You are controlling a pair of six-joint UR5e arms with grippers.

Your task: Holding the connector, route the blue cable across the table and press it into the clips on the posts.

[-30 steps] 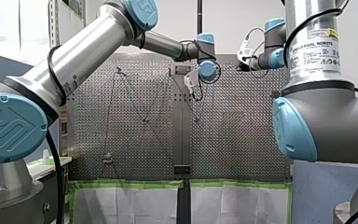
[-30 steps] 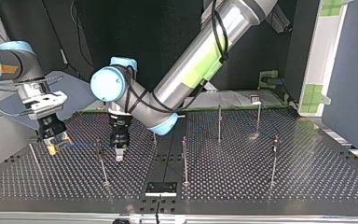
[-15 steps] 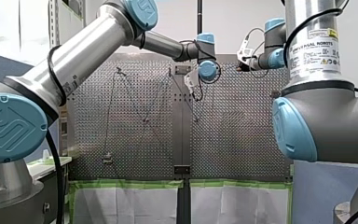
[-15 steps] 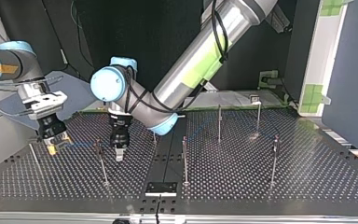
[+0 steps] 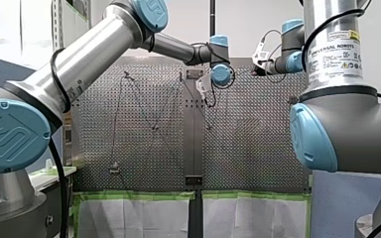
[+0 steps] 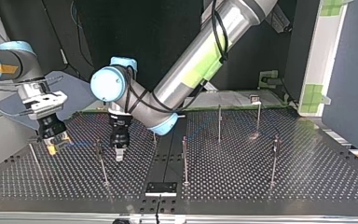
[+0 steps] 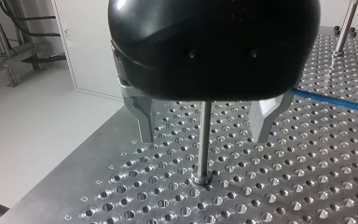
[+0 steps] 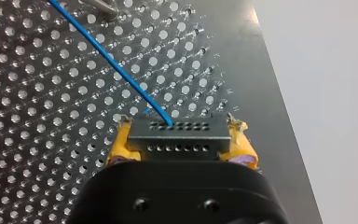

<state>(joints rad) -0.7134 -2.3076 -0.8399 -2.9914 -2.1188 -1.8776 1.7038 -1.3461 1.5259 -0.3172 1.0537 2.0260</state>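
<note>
In the right wrist view, my right gripper [image 8: 179, 129] is shut on a grey connector [image 8: 177, 140], with its yellow pads [image 8: 117, 147] on both ends. The blue cable [image 8: 116, 70] runs from the connector away over the perforated table. In the top view, my right gripper [image 6: 56, 140] hangs low at the left, and the cable [image 6: 81, 145] leads toward a post [image 6: 101, 163]. My left gripper [image 7: 203, 137] is open, and its metal fingers [image 7: 144, 116] are beside a thin post [image 7: 205, 144] without touching it. The cable [image 7: 331, 100] passes beside it. My left gripper [image 6: 119, 151] stands just past the post.
Several thin upright posts stand on the table, among them one [image 6: 184, 158] in the middle and others [image 6: 274, 158] toward the top view's right. A small black plate [image 6: 161, 188] lies at the near edge. The table's side edge [image 8: 265, 93] is close beside my right gripper.
</note>
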